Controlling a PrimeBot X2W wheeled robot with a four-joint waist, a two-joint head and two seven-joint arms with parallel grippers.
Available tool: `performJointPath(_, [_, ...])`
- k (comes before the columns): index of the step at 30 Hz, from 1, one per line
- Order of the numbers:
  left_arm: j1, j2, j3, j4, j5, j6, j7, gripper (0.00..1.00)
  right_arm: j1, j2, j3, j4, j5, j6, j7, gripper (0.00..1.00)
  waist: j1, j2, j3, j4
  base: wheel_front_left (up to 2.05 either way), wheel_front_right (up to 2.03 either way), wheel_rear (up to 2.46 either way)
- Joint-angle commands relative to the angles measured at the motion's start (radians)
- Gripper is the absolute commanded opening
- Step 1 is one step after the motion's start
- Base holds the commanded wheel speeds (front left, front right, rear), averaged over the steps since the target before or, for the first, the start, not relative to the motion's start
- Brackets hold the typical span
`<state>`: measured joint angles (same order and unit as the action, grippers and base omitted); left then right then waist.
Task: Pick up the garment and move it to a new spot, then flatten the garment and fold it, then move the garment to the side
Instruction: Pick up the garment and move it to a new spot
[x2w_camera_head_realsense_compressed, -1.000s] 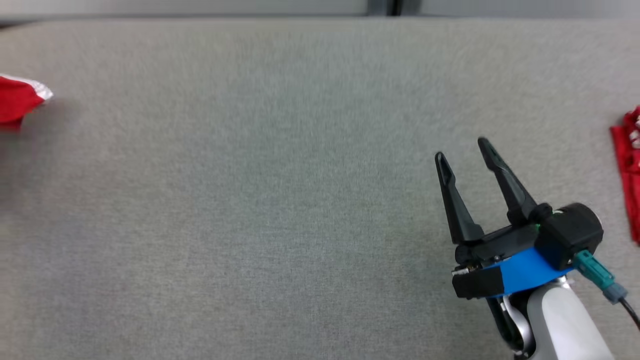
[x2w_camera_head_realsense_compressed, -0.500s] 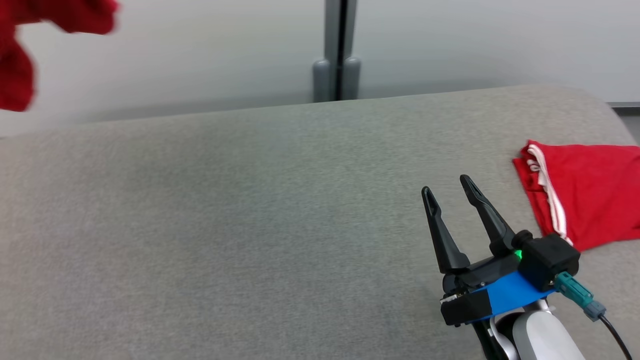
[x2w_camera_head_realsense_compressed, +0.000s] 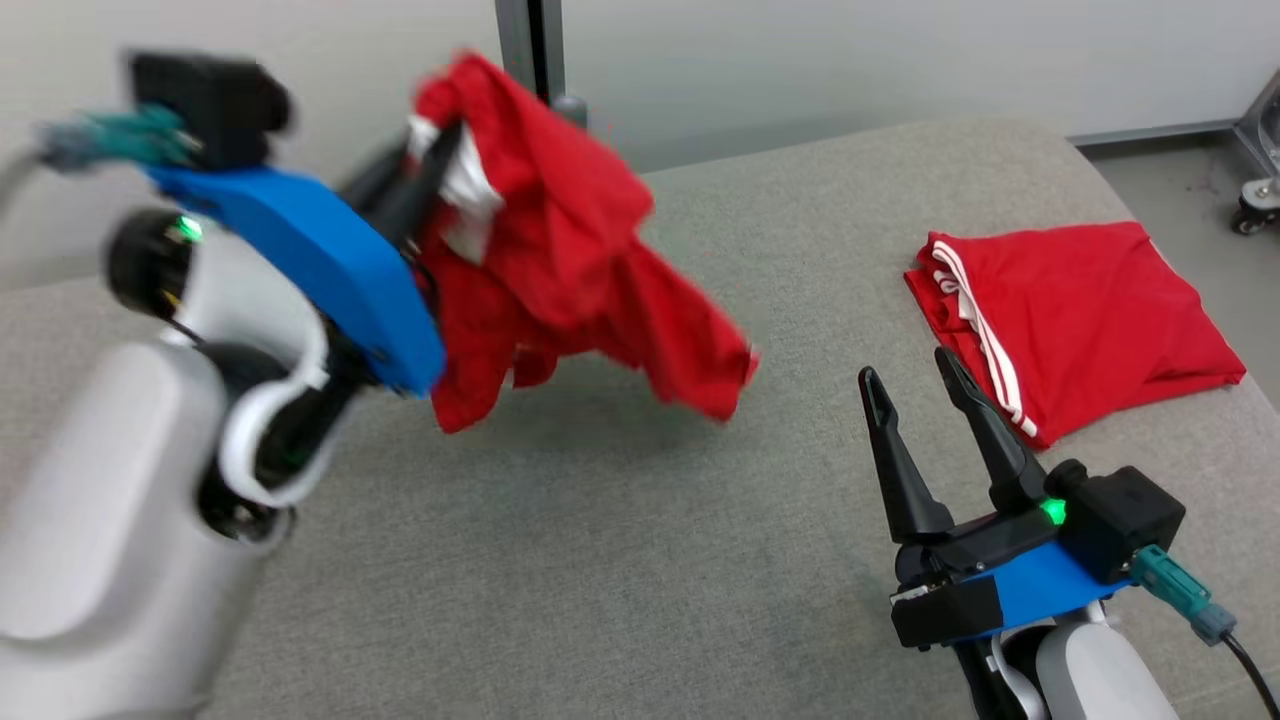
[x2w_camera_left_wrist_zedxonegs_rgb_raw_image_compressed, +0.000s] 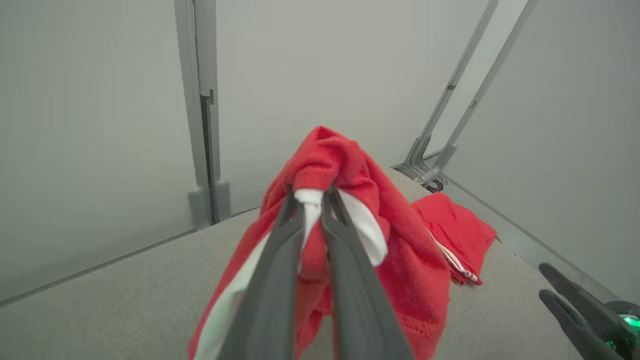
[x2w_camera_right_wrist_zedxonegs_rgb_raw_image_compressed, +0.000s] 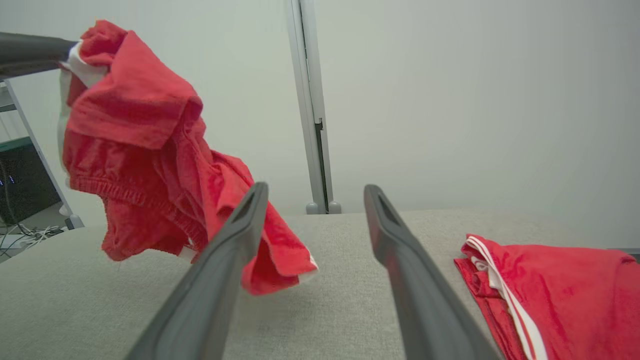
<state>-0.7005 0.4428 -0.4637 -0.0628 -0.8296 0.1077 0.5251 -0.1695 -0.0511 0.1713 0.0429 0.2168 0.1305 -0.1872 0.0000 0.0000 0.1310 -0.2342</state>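
Garment (x2w_camera_head_realsense_compressed: 570, 270) carried inward: limp, crumpled red cloth.

readable text: none | labels and brands: none | numbers and signs: none legible in any view

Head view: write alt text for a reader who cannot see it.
The left claw holds a crumpled red garment in the air above a grey padded surface. The right claw stands open near a folded red garment lying at the right.
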Motion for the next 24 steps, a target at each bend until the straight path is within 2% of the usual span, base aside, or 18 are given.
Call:
performJointPath(1, [0.016,-0.003,-0.009,0.013,0.014,0.000,-0.013,0.00,-0.002,0.001,-0.002,-0.003,0.007,0.001,-0.007,1.00,0.0000,0.0000,0.008,-0.001,0.00,0.00,0.00])
performJointPath(6, [0.099,-0.099,-0.106,0.159,0.041,-0.019,-0.081,0.00,-0.018,0.001,-0.003,0.001,0.021,0.001,-0.018,1.00,0.0000,0.0000,0.039,-0.010,0.00,0.00,0.00])
performJointPath(9, [0.136,-0.159,-0.155,0.278,0.071,-0.014,-0.138,0.00,-0.024,0.001,-0.002,0.010,0.027,0.001,-0.026,1.00,0.0000,0.0000,0.044,-0.007,0.00,0.00,0.00])
performJointPath(10, [0.149,-0.181,-0.170,0.312,0.074,-0.017,-0.153,0.29,-0.026,0.001,-0.003,0.014,0.030,0.001,-0.027,1.00,0.0000,0.0000,0.042,-0.004,0.00,0.00,0.00])
performJointPath(11, [0.157,-0.199,-0.186,0.346,0.077,-0.023,-0.164,1.00,-0.028,0.001,-0.002,0.016,0.034,0.001,-0.027,1.00,0.0000,0.0000,0.041,-0.001,0.00,0.00,0.00])
performJointPath(14, [0.178,-0.251,-0.211,0.407,0.067,-0.055,-0.208,1.00,-0.026,0.001,-0.006,0.021,0.032,0.001,-0.028,1.00,0.0000,0.0000,0.032,0.017,0.00,0.00,0.00])
performJointPath(18, [0.210,-0.277,-0.201,0.419,0.060,-0.092,-0.309,1.00,-0.020,0.001,-0.011,0.022,0.022,0.001,-0.019,1.00,0.0000,0.0000,0.015,0.052,0.00,0.00,0.00])
performJointPath(21, [0.242,-0.273,-0.173,0.390,0.059,-0.107,-0.409,1.00,-0.006,0.000,-0.023,0.018,0.013,0.001,-0.012,1.00,0.0000,0.0000,0.001,0.086,0.00,0.00,0.00])
performJointPath(24, [0.286,-0.244,-0.137,0.359,0.074,-0.104,-0.514,1.00,0.013,0.000,-0.033,0.010,0.006,0.001,0.001,1.00,0.0000,0.0000,-0.013,0.120,0.00,0.00,0.00])
